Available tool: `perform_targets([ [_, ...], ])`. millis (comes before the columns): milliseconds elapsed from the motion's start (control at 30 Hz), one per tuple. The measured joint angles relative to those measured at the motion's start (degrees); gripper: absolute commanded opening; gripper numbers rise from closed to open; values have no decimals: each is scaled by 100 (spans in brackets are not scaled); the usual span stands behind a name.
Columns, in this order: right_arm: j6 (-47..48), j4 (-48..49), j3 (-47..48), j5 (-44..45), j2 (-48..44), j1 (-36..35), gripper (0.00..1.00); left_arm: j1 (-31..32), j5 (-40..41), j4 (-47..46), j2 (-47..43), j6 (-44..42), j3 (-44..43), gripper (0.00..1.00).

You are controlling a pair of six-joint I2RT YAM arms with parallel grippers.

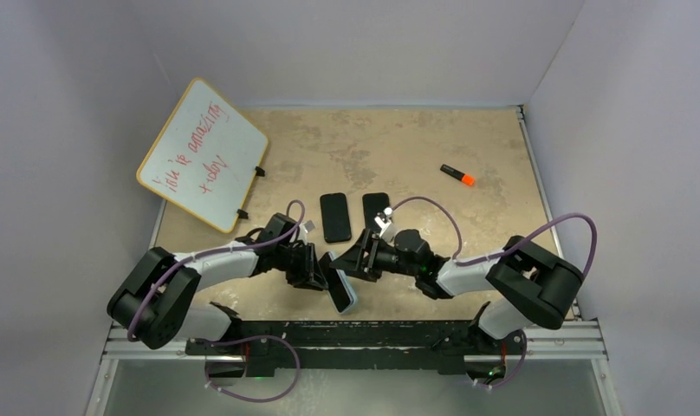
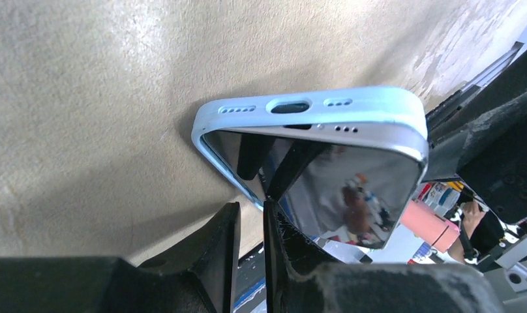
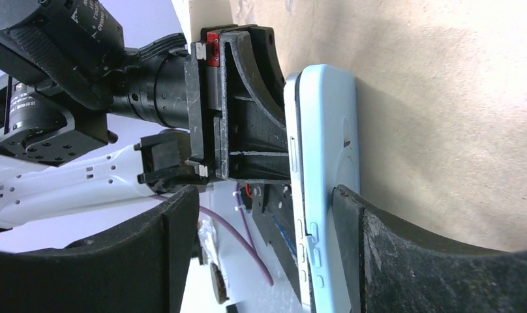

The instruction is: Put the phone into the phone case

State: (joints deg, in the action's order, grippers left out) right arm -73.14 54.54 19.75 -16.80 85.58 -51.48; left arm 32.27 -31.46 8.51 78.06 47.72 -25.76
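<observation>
The phone (image 1: 337, 289) sits in a light blue phone case (image 1: 352, 297), held on edge and tilted just above the table's near edge. In the left wrist view the case (image 2: 313, 104) wraps the phone's mirror-like screen (image 2: 339, 176), with a gap at one corner. My left gripper (image 1: 316, 273) (image 2: 251, 208) is nearly shut, with the phone's long edge between its fingertips. My right gripper (image 1: 353, 263) (image 3: 264, 195) is open wide. One of its fingers (image 3: 352, 215) rests against the back of the case (image 3: 329, 130); the other stands clear of the phone.
Two black phones (image 1: 335, 217) (image 1: 375, 208) lie flat mid-table behind the grippers. A whiteboard (image 1: 203, 154) with red writing leans at the far left. An orange marker (image 1: 458, 175) lies at the far right. Walls close in on both sides.
</observation>
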Motion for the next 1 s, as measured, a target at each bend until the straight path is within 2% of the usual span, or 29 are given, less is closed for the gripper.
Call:
perform_targets([
  [167, 120, -284, 240, -125, 42, -61, 62, 0, 105, 140, -107, -42, 0, 22],
  [367, 444, -935, 514, -157, 39, -98, 66, 0, 166, 166, -109, -39, 0, 22],
  [500, 737, -1447, 710, -136, 39, -142, 62, 0, 179, 105, -109, -39, 0, 23],
  [700, 988, -1888, 833, -57, 42, -157, 44, 0, 184, 52, -105, -39, 0, 23],
  [1000, 1185, -2118, 866, 129, 39, -221, 12, 0, 177, 63, -105, -39, 7, 23],
])
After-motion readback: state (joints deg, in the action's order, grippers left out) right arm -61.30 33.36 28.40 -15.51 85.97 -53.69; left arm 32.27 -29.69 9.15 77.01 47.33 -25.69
